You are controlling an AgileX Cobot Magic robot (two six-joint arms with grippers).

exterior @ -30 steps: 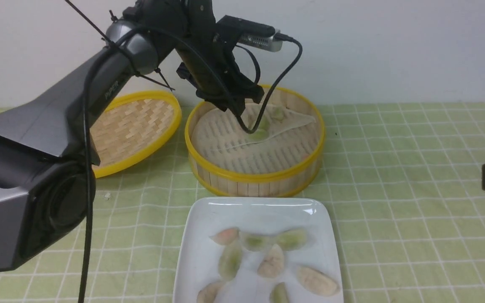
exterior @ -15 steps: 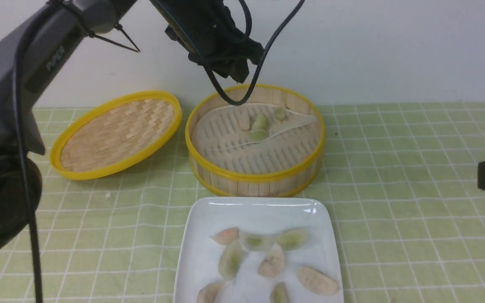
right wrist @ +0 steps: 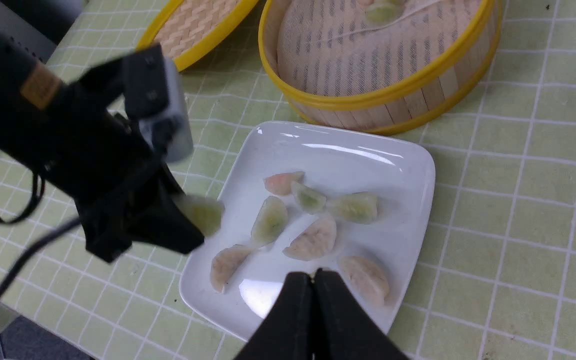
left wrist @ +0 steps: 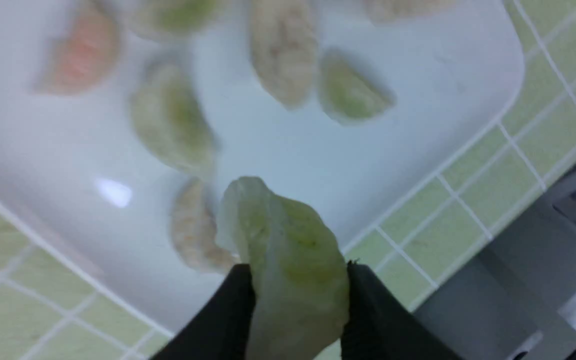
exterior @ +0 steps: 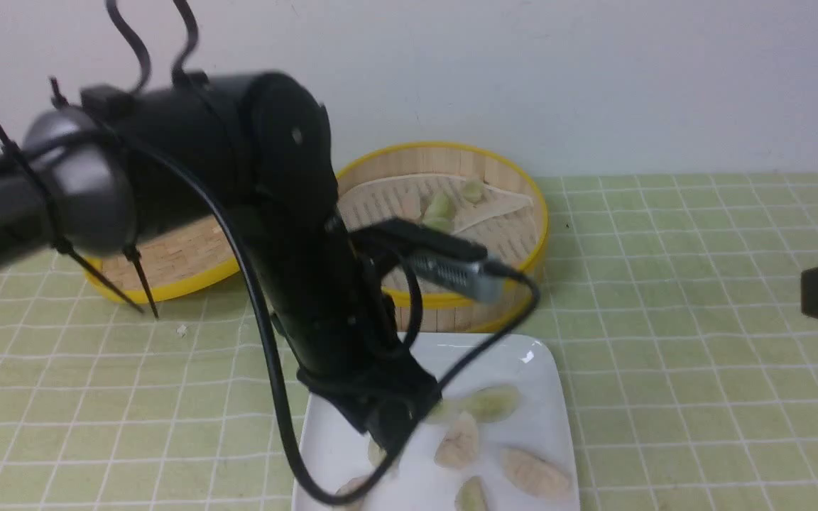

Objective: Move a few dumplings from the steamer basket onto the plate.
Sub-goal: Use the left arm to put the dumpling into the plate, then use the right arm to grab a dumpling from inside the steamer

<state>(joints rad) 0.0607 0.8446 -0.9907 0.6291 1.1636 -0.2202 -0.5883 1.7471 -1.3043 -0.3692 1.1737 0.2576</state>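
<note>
- Left gripper, front view: it hangs low over the near-left part of the plate, its load hidden by the arm. A second ago it was down inside the steamer basket, then lifted clear. A few basket dumplings remain on the liner.
- Left wrist view: the jaws are clamped on the held dumpling, pale green, which pokes out past the fingertips above bare white plate.
- Right wrist view: the left gripper carries the held dumpling at the plate's edge, beside several plated dumplings. The right gripper is pressed closed, empty, idle.
- Reading: the carry is nearly complete, and judged from here, release onto the free corner comes next.
</note>
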